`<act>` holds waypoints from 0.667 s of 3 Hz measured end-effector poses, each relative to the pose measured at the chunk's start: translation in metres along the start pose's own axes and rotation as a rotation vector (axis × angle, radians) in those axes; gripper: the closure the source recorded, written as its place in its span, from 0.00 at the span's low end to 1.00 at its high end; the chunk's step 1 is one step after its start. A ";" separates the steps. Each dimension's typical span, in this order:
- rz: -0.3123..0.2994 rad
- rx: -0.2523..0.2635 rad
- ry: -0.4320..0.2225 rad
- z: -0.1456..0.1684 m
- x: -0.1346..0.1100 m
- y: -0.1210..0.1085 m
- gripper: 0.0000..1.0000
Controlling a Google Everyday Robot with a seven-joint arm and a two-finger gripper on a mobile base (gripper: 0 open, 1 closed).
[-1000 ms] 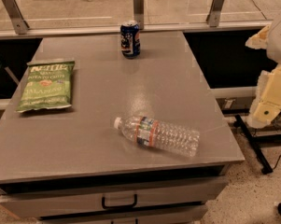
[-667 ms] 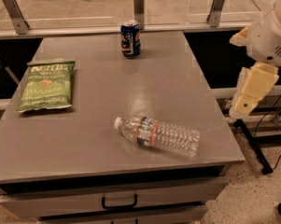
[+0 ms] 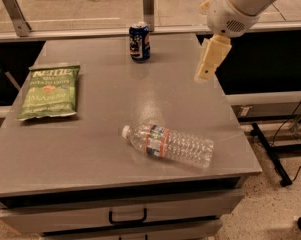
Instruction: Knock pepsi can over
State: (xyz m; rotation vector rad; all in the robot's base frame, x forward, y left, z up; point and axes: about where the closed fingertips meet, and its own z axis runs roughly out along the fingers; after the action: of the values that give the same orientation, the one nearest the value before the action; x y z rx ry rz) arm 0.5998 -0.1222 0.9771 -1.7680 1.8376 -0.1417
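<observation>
The pepsi can (image 3: 139, 42) stands upright near the far edge of the grey table (image 3: 105, 99), dark blue with a round logo and a silver top. My gripper (image 3: 206, 68) hangs from the white arm above the table's right side, to the right of the can and a little nearer than it, well apart from it. It holds nothing that I can see.
A clear plastic water bottle (image 3: 168, 145) with an orange-banded label lies on its side near the front right. A green chips bag (image 3: 50, 90) lies flat at the left. A drawer handle (image 3: 127, 217) is below the front edge. A metal rail and posts run behind the table.
The arm has swung in from the right edge of view, moving left over the table toward the can. The can, bottle and bag have not moved.
</observation>
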 end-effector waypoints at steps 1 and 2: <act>0.001 -0.001 0.001 0.000 0.001 0.001 0.00; 0.056 0.021 -0.020 0.005 0.006 -0.008 0.00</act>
State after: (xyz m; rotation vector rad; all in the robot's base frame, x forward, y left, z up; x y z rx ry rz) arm 0.6094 -0.1274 0.9750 -1.6960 1.8627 -0.1210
